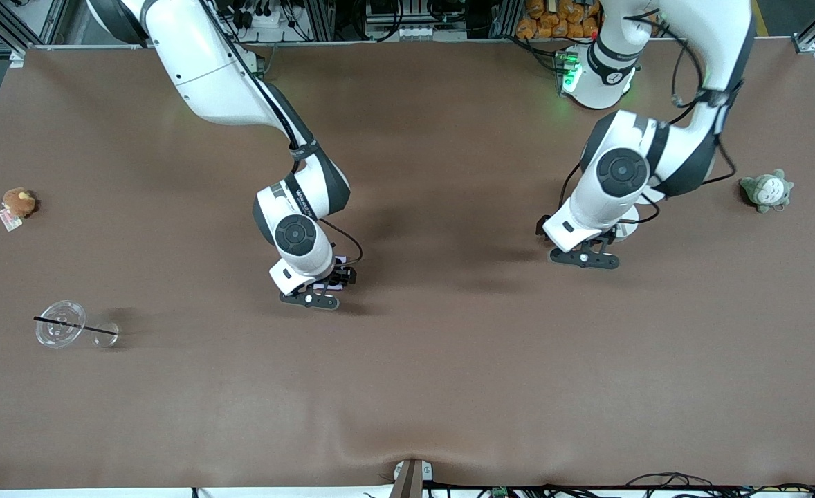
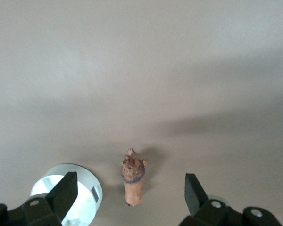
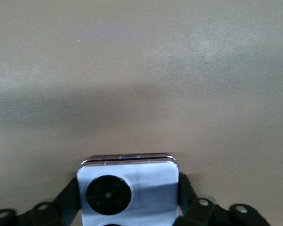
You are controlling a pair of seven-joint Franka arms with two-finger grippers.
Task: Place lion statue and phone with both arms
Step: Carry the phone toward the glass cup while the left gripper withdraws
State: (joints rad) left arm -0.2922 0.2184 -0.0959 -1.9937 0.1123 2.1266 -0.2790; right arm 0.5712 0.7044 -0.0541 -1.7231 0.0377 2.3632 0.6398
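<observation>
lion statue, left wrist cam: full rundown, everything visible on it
The lion statue is a tiny slender orange-brown figurine with a darker band around its head end and small ears; it looks like hard moulded material. It rests on the brown table beside the white round stand, apart from it. It lies below the open fingers of the left gripper, and neither finger touches it. Any tail is hidden.

A robotics lab: aluminium frame (image 1: 6,31), cables (image 1: 269,17), brown-covered table (image 1: 449,387)

In the right wrist view, the squarish pale-lilac folded phone (image 3: 129,190) is cut off by the frame's edge, so its second black camera circle is barely seen. In the front view, the tiny orange-brown lion statue is hidden under the left arm.
</observation>
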